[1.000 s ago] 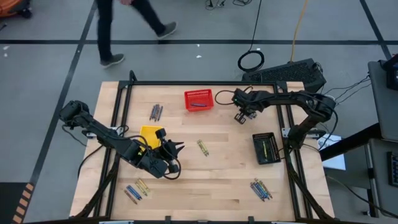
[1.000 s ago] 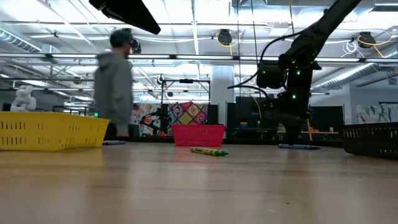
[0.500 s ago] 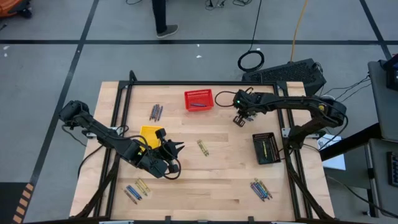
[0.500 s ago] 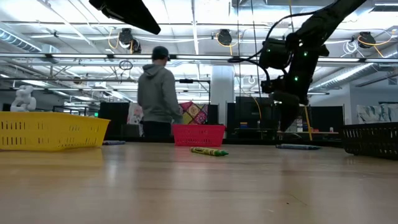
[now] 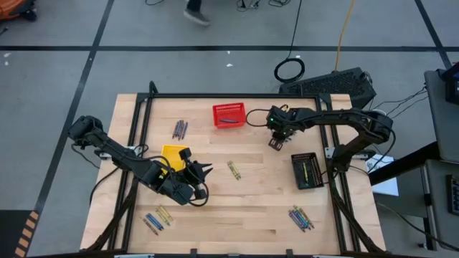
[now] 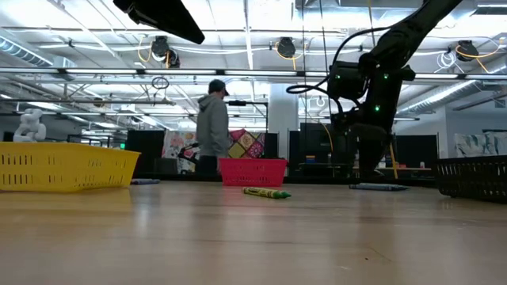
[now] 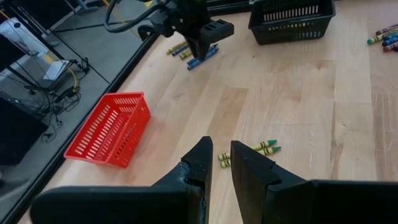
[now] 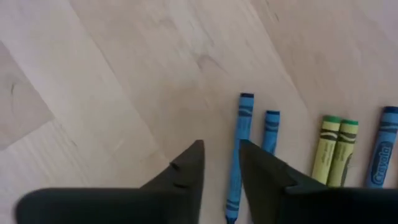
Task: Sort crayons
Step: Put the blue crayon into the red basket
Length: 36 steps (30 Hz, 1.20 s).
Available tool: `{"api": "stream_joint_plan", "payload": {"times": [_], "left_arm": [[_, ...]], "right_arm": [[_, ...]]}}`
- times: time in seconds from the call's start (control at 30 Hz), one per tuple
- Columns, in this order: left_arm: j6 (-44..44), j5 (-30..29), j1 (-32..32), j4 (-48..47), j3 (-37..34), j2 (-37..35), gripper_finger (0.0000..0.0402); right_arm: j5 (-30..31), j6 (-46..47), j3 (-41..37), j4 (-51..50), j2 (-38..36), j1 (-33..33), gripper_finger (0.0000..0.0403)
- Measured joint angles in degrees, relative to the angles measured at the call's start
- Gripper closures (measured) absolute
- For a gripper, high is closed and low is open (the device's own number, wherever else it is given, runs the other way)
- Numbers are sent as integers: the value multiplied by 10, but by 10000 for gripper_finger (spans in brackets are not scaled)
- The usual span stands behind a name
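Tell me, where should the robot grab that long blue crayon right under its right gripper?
Probably around the middle of the blue crayon, coming straight down from above. It lies flat on the table, with another blue one close beside it, so the right gripper should straddle its narrow width, one finger slipping into that small gap.

Large industrial lab hall: grey floor with black tape lines [image 5: 215, 49], exposed ceiling trusses and lights [image 6: 238, 47], cabled equipment beyond the right gripper [image 6: 360, 162].
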Motion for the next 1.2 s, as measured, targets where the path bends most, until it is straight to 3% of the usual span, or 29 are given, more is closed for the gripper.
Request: {"api": "stream_joint_plan", "payload": {"times": [0.13, 0.3, 0.53, 0.8, 1.2], "left_arm": [[0, 0, 0, 0, 0, 0, 343], [0, 0, 0, 0, 0, 0, 343], [0, 1, 0, 0, 0, 0, 343], [-1, 1, -9, 0, 0, 0, 343], [-1, -2, -68, -5, 0, -25, 343]], "right_arm": [[4, -13, -3, 8, 0, 0, 272], [5, -21, -36, 37, 0, -4, 270], [-1, -20, -68, 71, -2, -4, 299], [-31, -29, -75, 81, -2, 3, 394], [-41, -16, 44, 101, 1, 79, 399]]}}
